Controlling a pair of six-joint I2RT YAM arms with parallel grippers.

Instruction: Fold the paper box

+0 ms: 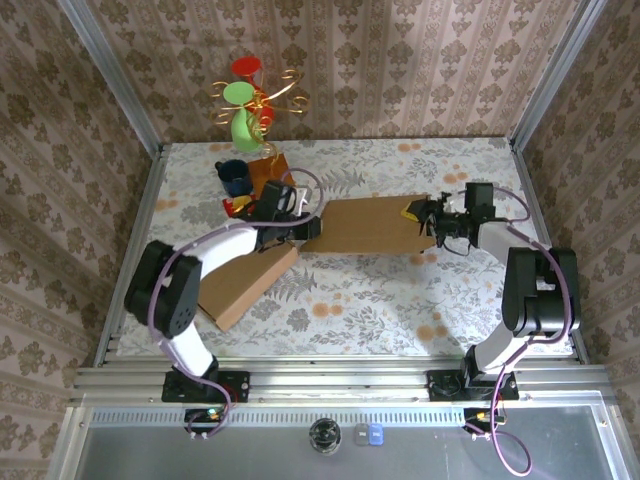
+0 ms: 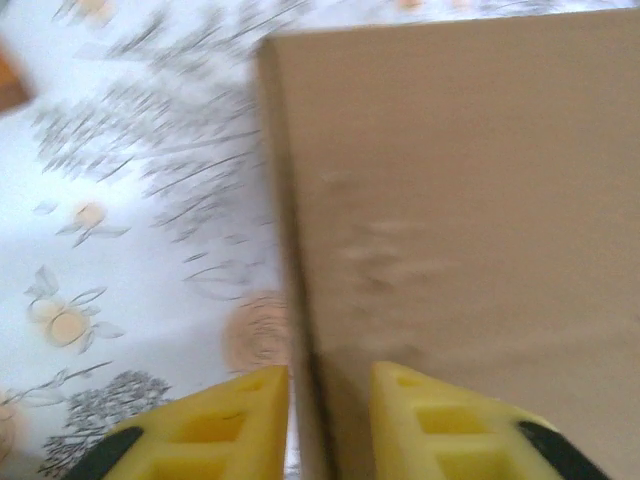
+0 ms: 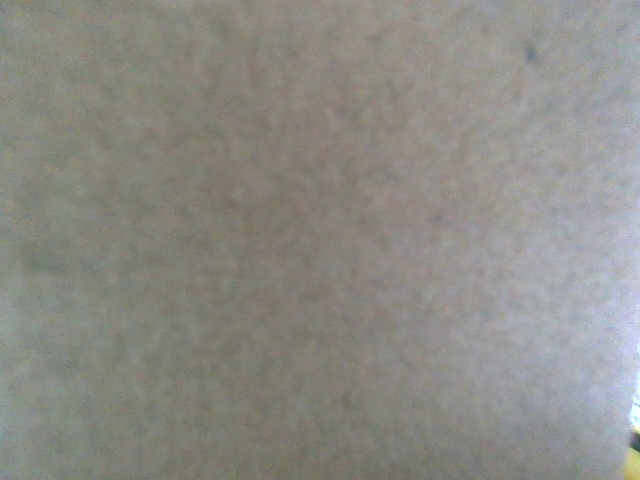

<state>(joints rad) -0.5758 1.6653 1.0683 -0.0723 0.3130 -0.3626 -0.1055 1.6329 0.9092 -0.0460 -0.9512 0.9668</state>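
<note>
The flowered desk (image 1: 400, 300) is carrying the paper box (image 1: 370, 225), which is lying flat and brown at its middle. A second brown cardboard panel (image 1: 245, 290) is slanting away from the box's left end toward the near side; whether it is joined to the box I cannot tell.

The left arm (image 1: 215, 250) is reaching in to the box's left end, and the right arm (image 1: 525, 275) is reaching in to its right end.

In the left wrist view the left jaws are standing narrowly parted, their yellow fingers (image 2: 225, 425) straddling the box's (image 2: 460, 200) left edge. The cardboard edge is sitting in the gap, nearer the left finger, and no firm pinch is showing.

The right jaws are sitting against the box's right end in the top view. They are well parted; whether they are gripping, I cannot tell. In the right wrist view the box's surface (image 3: 320, 240) is lying very close and blurred.

Behind the box's left end, a blue mug (image 1: 235, 178) is standing.
</note>
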